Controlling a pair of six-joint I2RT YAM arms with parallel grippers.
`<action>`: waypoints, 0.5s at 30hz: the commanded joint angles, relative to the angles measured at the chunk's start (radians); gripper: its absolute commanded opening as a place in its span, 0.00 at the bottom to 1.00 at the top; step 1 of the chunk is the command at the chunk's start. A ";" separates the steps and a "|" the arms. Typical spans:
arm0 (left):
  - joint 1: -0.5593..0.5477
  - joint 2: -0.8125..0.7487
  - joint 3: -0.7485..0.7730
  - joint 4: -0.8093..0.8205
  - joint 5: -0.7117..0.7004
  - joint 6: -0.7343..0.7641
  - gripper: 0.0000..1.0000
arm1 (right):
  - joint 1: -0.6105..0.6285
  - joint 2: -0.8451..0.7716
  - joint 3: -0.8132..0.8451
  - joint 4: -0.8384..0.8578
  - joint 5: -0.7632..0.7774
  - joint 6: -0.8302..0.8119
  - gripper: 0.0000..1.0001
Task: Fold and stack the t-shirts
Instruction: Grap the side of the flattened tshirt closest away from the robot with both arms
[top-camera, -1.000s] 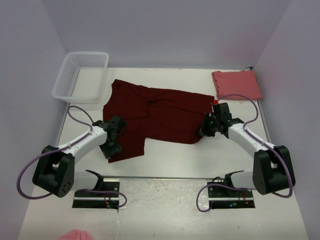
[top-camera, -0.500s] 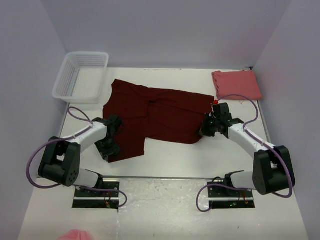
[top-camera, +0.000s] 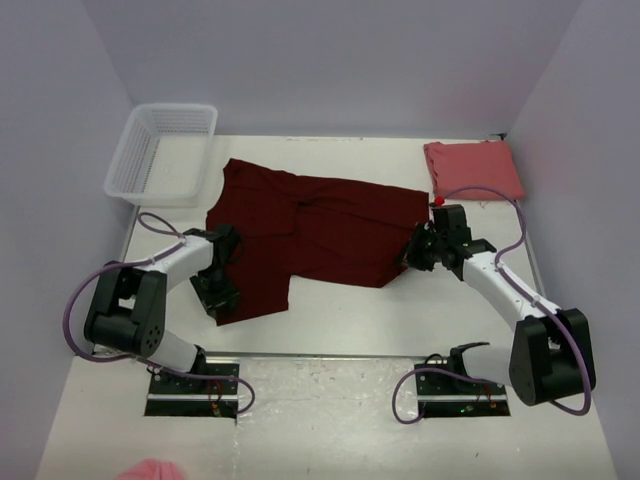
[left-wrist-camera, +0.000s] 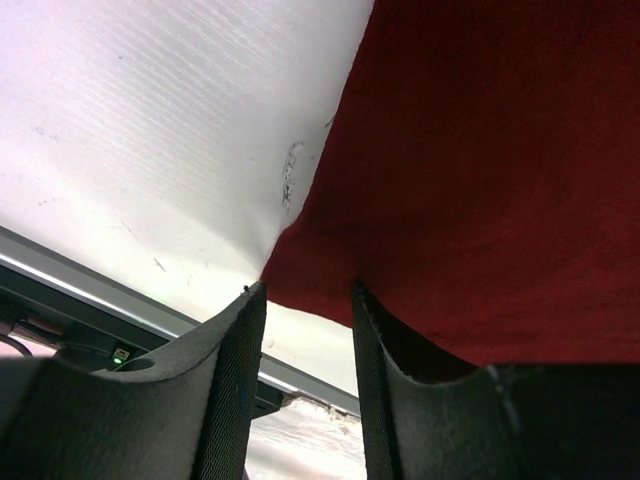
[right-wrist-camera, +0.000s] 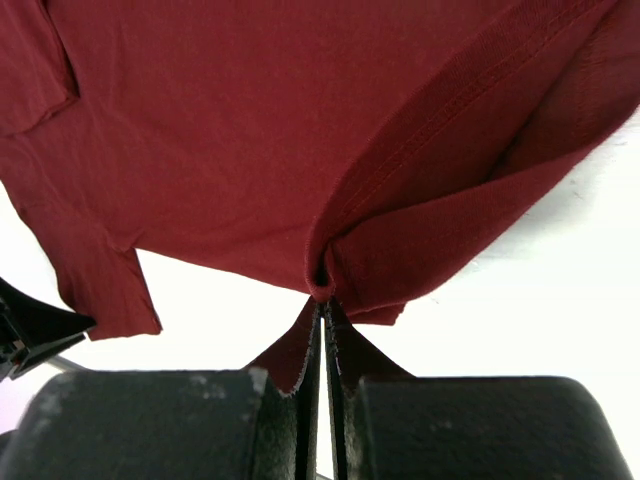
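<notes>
the maroon t-shirt (top-camera: 310, 235) lay spread flat across the middle of the desk (top-camera: 400, 320), its collar end toward the left edge. the salmon t-shirt (top-camera: 472, 168) sat folded in the far right corner, close beside it. the left fingers (left-wrist-camera: 245, 330) stood parted astride the shirt's near left corner, with a gap showing between them. the right fingers (right-wrist-camera: 345, 410) were pressed together on a bunched fold of the maroon hem at its right end. a white mesh basket (top-camera: 162, 152) sat at the far left corner.

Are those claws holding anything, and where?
The right gripper pinches the maroon shirt by a fold of its hemmed edge. The left gripper is open astride a shirt corner, holding nothing.
</notes>
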 joint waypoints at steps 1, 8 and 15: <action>0.023 0.042 0.000 0.054 -0.001 0.051 0.41 | -0.020 -0.044 0.007 -0.025 0.001 0.010 0.00; 0.037 0.118 -0.032 0.138 0.065 0.085 0.31 | -0.039 -0.073 0.013 -0.047 0.001 0.013 0.00; 0.066 0.132 -0.068 0.205 0.091 0.100 0.26 | -0.049 -0.079 0.013 -0.053 -0.002 0.014 0.00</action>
